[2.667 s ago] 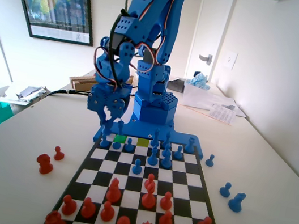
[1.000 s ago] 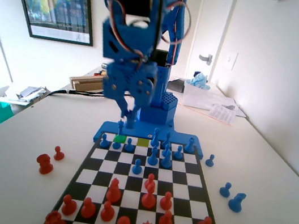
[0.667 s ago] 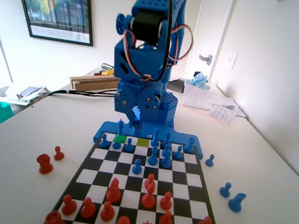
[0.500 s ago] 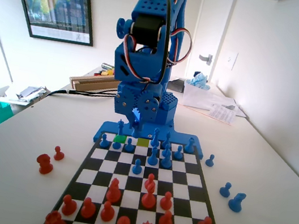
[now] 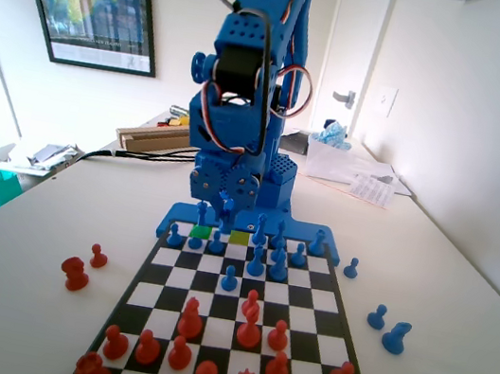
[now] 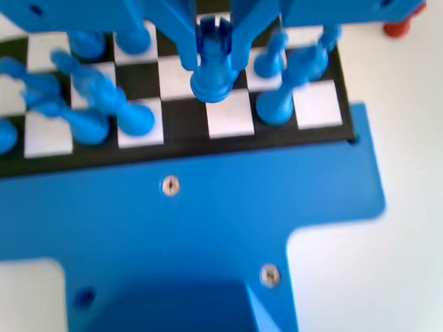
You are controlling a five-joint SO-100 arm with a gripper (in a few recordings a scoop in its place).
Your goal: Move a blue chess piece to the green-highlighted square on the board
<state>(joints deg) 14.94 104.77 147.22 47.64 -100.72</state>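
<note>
The blue arm leans over the far end of the board [image 5: 243, 287] in the fixed view. Its jaws [image 5: 227, 204] hang low, just above the last row of squares, close to the arm's own base.

In the wrist view the jaws [image 6: 214, 41] come down from the top edge, one on each side of a blue chess piece [image 6: 214, 63]. The piece has a crown-like top with little notches. It stands upright, and both jaws press against its upper part, so the jaws are closed on it. Its round foot looks a bit blurry and sits over the line between a white square and a black square; you cannot tell if it is touching the board or hanging a little above it.

In the fixed view the same piece [image 5: 227, 212] shows as a small blue shape right under the jaws. Just below it in that picture are the green square [image 5: 201, 233] and a yellow-green square [image 5: 239, 238], side by side with one square between them. The piece hangs between those two, a little behind them.

Other blue pieces [image 6: 94, 113] stand in the rows near the arm. Red pieces [image 5: 203, 352] fill the near end of the board in the fixed view. A few blue pieces [image 5: 387, 330] and red pieces [image 5: 81, 266] stand off the board on the white worktop [image 5: 10, 301].
</note>
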